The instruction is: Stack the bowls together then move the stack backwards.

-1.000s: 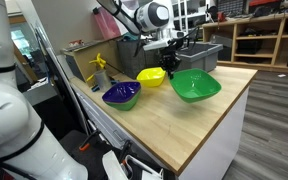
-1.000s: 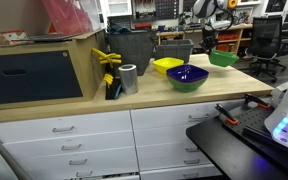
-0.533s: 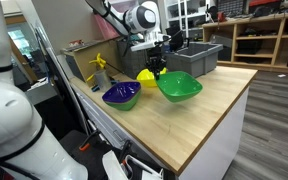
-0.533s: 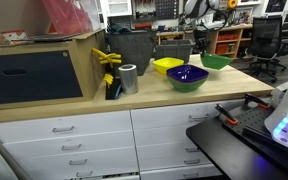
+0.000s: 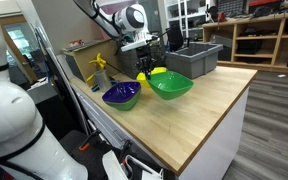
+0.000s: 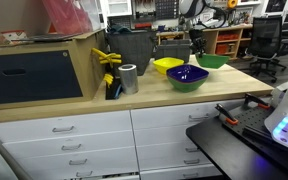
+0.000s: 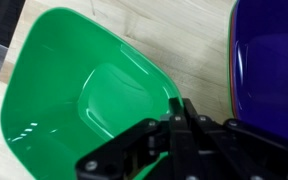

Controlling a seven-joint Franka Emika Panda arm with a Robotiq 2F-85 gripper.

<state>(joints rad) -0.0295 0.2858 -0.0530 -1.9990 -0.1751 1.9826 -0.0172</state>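
My gripper [image 5: 146, 66] is shut on the rim of the green bowl [image 5: 171, 84] and holds it just above the wooden counter, between the purple bowl [image 5: 121, 95] and the grey bin. In the wrist view the green bowl [image 7: 84, 90] fills the left, my jaws [image 7: 181, 112] clamp its rim, and the purple bowl [image 7: 269, 70] lies at the right. The yellow bowl [image 5: 156, 71] sits partly hidden behind the green one. In an exterior view the green bowl [image 6: 213, 61] hangs behind the purple bowl [image 6: 187, 76] and beside the yellow bowl [image 6: 166, 65].
Grey plastic bins [image 5: 195, 57] stand at the back of the counter [image 5: 204, 110]. Yellow clamps [image 5: 100, 70] and a metal can [image 6: 129, 78] stand near the wooden box [image 6: 39, 70]. The counter edge runs along the front and side.
My gripper has carried the green bowl across the counter away from the grey bin toward the purple and yellow bowls. The purple and yellow bowls have not moved.
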